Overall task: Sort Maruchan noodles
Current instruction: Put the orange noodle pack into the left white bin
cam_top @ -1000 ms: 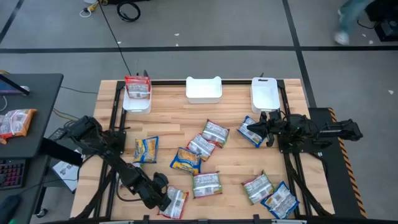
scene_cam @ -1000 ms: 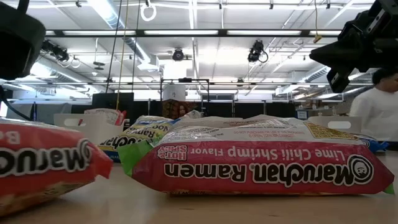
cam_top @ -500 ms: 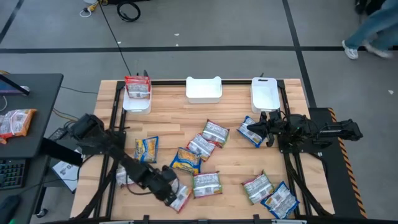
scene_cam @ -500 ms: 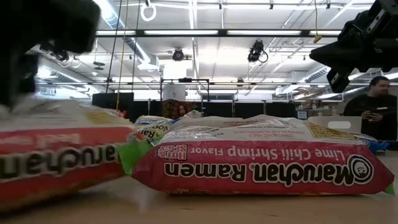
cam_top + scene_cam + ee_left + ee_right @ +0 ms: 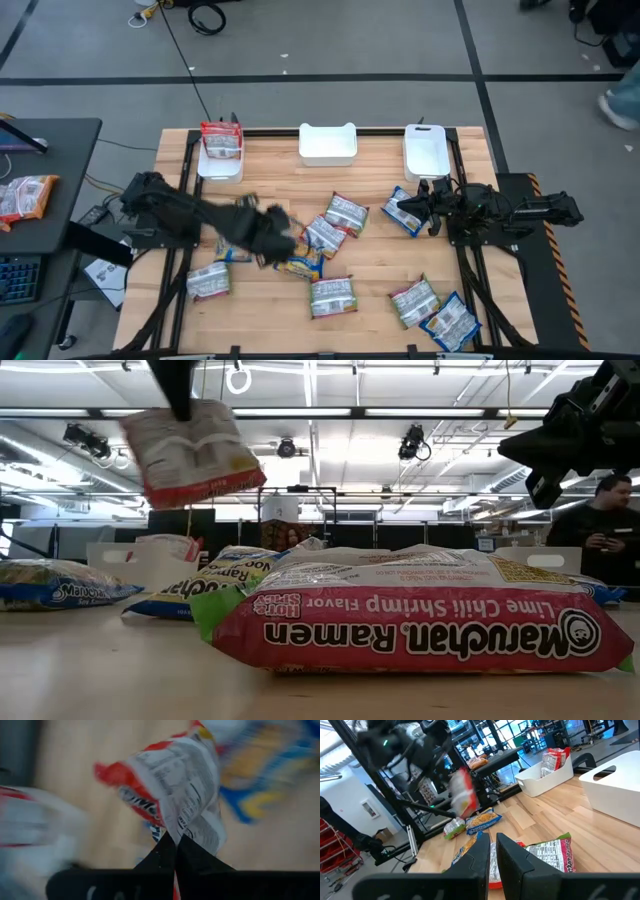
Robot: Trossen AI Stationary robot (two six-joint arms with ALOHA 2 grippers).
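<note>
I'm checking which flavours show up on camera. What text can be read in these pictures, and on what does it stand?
"Maruchan Ramen", upside down: front packet, low view.
"Lime Chili Shrimp Flavor", upside down: same packet.
"Maruchan", partly legible: blue packet lying at the left, low view.
Fine print on the red packet hanging from the shut left gripper: too blurred to read.
Packets in the high view: too small.

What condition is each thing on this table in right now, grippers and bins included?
Left gripper: shut on the red packet.
Red packet: lifted off the table, hanging tilted.
Right gripper: shut, empty, waiting over the table's right side.
Left bin: holds a red packet.
Middle bin: empty.
Right bin: empty.
Other packets: lying loose on the table.
</note>
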